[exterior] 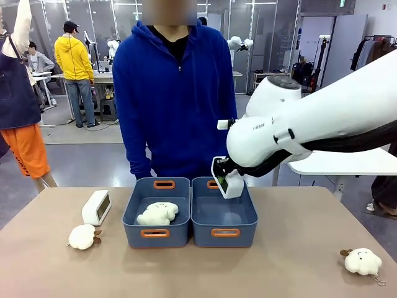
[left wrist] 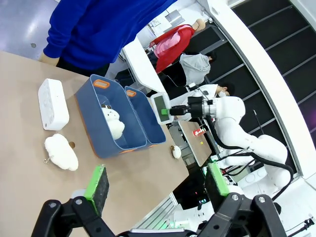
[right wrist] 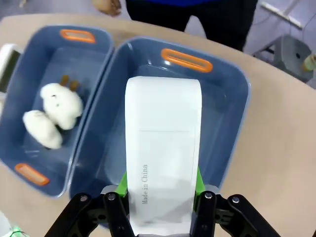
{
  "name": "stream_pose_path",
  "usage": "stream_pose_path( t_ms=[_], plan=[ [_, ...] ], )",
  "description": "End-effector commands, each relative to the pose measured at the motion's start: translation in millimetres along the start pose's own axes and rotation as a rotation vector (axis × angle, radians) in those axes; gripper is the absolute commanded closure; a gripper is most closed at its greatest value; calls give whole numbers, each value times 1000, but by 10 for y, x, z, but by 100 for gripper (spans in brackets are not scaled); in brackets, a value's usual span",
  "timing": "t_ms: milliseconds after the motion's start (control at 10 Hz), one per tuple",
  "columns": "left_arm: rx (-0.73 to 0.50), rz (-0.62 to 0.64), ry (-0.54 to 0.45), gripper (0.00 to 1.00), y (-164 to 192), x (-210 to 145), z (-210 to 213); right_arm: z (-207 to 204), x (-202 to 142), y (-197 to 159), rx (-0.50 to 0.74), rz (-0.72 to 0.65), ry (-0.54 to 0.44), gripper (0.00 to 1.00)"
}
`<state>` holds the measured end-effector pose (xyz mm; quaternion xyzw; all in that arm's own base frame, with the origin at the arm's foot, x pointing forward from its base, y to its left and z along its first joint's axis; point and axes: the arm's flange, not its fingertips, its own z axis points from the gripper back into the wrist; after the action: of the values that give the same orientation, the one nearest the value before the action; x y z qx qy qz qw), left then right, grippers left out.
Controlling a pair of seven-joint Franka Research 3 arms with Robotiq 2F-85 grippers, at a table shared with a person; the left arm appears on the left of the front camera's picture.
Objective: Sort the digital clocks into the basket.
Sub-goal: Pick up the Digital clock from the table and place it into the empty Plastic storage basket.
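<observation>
The right gripper [right wrist: 160, 186] pinches a digital clock [right wrist: 163, 123], likely light, stiff and slick, across its narrow sides over the basket [right wrist: 224, 116]; the left gripper [left wrist: 158, 182] gapes empty.

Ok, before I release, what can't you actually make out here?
- Floor of the right basket under the held digital clock: right wrist view, the clock covers it.
- Its display reading: the right wrist view shows its underside, and it is too small in the left wrist view.
- The second digital clock: cut by the right wrist view's left edge.
- The plush in the left basket: front view, one toy or two is unclear.
</observation>
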<state>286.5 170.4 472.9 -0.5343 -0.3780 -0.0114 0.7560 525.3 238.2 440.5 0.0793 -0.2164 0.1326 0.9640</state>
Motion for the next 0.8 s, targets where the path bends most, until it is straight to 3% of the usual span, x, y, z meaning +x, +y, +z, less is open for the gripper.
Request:
stream_pose_path(
  t_ms=[0, 500, 600, 700],
  plan=[
    [-22, -13, -17, 0, -8, 28, 2, -228, 87, 144, -9, -30, 61, 100],
    [-22, -13, -17, 0, -8, 28, 2, -700, -161, -16, -20, -28, 177, 100],
    [-22, -13, -17, 0, -8, 28, 2, -704, -185, -23, -17, -31, 179, 42],
    [-22, -13, -17, 0, -8, 28, 2, -708, -208, -22, -16, -34, 183, 32]
  ],
)
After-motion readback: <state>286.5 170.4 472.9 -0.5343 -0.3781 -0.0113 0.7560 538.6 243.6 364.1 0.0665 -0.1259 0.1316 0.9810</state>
